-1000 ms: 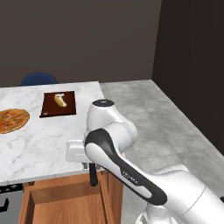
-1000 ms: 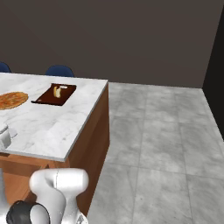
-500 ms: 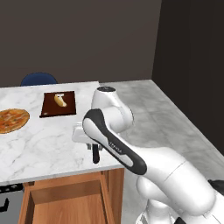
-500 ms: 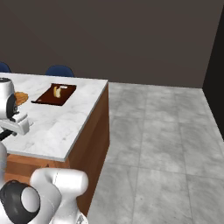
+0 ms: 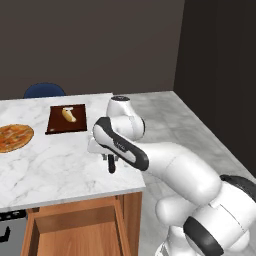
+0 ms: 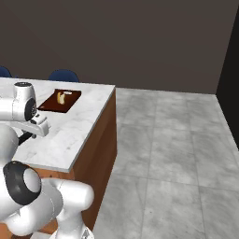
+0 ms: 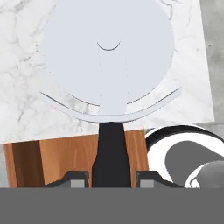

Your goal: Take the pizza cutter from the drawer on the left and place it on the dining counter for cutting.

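Observation:
My gripper (image 5: 109, 156) hangs over the dining counter (image 5: 50, 162) near its front right edge, shut on the pizza cutter (image 5: 112, 164), whose black handle points down. In the hand view the cutter's pale round wheel (image 7: 109, 57) spreads over the white marble (image 7: 17, 87), and its black handle (image 7: 111, 153) runs down between my fingertips (image 7: 76, 179). The drawer (image 5: 75, 232) stands pulled open below the counter's front edge, its wooden inside bare where visible. From the right base view my gripper (image 6: 32, 130) hovers over the counter (image 6: 74, 130).
A dark cutting board (image 5: 66, 119) with a pale bread piece (image 5: 68, 115) lies at the back of the counter. A pizza (image 5: 12, 137) sits at the left. A blue chair (image 5: 44, 90) stands behind. Grey tiled floor (image 6: 177, 140) lies to the right.
The arm has swung from above the open drawer up and inward over the marble counter, carrying the pizza cutter with it.

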